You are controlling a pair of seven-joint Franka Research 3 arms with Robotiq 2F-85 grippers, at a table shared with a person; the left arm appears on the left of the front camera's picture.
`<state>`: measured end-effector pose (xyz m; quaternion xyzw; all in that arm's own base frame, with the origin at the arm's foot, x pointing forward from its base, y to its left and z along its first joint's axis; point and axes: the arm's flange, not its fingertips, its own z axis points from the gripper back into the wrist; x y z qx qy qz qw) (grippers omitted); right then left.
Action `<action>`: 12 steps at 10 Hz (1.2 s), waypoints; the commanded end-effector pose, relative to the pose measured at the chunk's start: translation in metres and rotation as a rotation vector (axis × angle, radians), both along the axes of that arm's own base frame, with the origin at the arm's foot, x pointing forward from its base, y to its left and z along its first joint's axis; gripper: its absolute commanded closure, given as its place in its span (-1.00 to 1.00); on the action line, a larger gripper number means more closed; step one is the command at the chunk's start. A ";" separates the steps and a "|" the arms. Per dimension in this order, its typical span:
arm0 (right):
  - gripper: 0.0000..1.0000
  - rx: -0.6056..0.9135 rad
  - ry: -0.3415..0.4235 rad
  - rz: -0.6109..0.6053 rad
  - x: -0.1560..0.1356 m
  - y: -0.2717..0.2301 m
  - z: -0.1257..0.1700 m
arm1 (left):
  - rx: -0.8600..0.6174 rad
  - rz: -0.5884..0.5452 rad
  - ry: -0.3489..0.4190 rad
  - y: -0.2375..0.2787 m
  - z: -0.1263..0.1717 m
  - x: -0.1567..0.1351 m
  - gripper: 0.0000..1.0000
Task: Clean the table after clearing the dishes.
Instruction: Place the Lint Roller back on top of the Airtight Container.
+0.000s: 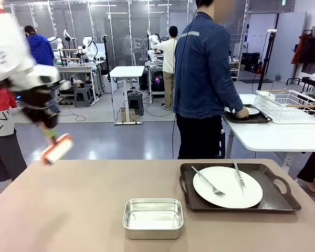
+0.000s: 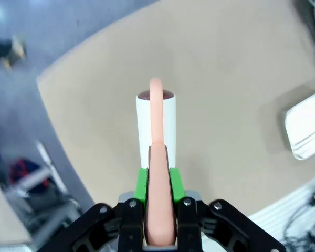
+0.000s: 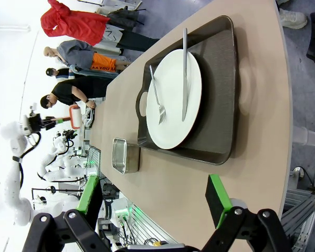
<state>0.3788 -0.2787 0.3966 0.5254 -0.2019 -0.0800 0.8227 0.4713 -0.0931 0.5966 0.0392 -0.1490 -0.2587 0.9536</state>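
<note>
**One tray left on the table, roller in the left gripper**

Nearest, the right gripper (image 3: 154,181) hangs over the near edge of the table (image 1: 68,210), its fingers spread wide and empty. In front of it sits a small steel pan (image 1: 153,218), then a dark tray (image 1: 275,202) carrying a white plate (image 1: 252,191) with a fork (image 1: 208,181) and knife (image 1: 239,177) lying loose on it.

The plate looks rigid and breakable, and the cutlery would likely slide. The tray's end handles seem the safest hold, kept level.

Farther off, above the table's left side, the left gripper (image 2: 158,181) is clamped on the peach handle of a white roller (image 1: 56,148), which looks light and stiff.

Beyond, a person's hand (image 1: 242,112) rests on a second tray (image 1: 254,119) on a white table.
</note>
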 end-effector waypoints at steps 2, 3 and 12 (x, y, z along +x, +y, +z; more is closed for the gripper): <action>-1.00 0.001 -0.003 -0.001 -0.003 0.001 0.004 | 0.225 -0.499 -0.016 -0.115 0.006 0.026 0.59; -1.00 0.001 -0.003 -0.001 -0.003 0.001 0.004 | 0.261 -0.662 0.015 -0.154 -0.002 0.023 0.59; -1.00 0.001 -0.003 -0.001 -0.003 0.001 0.004 | 0.239 -1.035 0.111 -0.255 -0.049 -0.065 0.59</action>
